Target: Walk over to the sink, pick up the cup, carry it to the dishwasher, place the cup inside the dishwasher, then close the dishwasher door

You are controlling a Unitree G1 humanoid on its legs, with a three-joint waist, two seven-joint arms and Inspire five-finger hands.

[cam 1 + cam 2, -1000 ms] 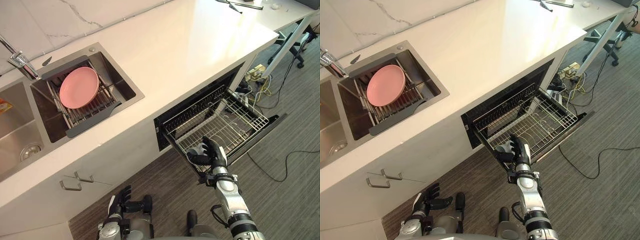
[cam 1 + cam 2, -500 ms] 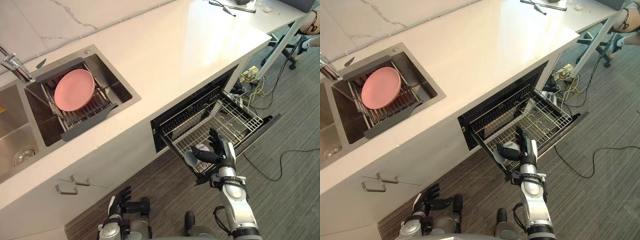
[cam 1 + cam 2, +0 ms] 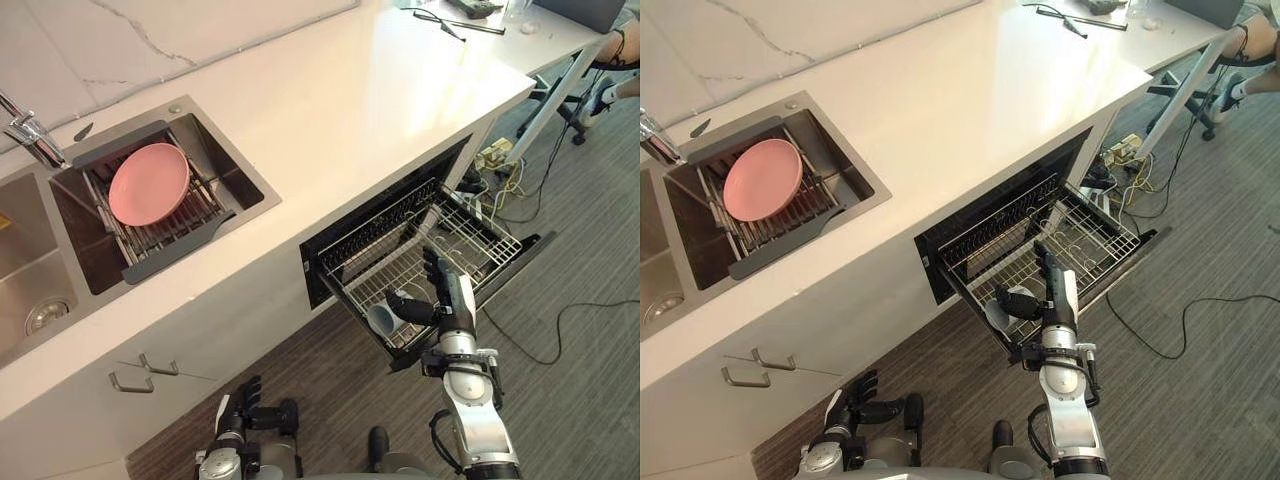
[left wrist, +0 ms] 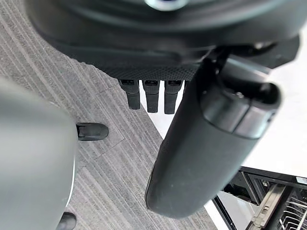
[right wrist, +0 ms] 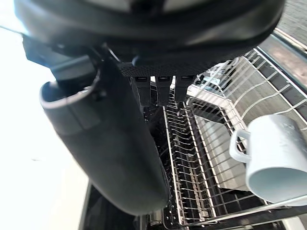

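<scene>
Right hand hangs over the rack, fingers straight, holding nothing. The cup lies just beside it. Left hand hangs relaxed.

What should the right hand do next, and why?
Probably draw the right hand back clear of the rack: the cup lies in the rack, apart from the open fingers, and the dishwasher door hangs open.

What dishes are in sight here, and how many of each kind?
Cups: 1, the cup in the dishwasher rack.
Plates: 1, the pink plate on the sink rack.
Total: 2
</scene>
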